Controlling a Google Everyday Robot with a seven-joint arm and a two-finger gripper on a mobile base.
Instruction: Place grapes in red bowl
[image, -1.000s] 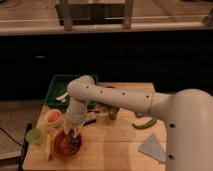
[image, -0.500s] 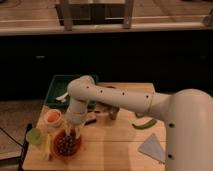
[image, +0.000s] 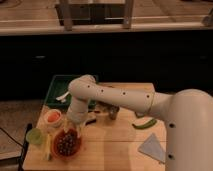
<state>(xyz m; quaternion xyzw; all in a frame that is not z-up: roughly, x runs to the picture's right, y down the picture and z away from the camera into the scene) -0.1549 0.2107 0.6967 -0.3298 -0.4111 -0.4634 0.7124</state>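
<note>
The red bowl (image: 56, 151) stands near the front left corner of the wooden table. The grapes (image: 67, 143), a dark cluster, lie inside it. My gripper (image: 76, 130) hangs from the white arm just above the bowl's far rim, pointing down, right over the grapes. Whether it touches the grapes I cannot tell.
A small white bowl with orange inside (image: 52, 117) and a pale green cup (image: 35, 136) stand left of the red bowl. A green tray (image: 59, 89) is at the back left. A metal cup (image: 113, 111), a long green vegetable (image: 145, 123) and a white napkin (image: 152, 147) lie to the right.
The gripper has risen a little off the red bowl. The grapes now show lying in the bowl, where the gripper covered them before.
</note>
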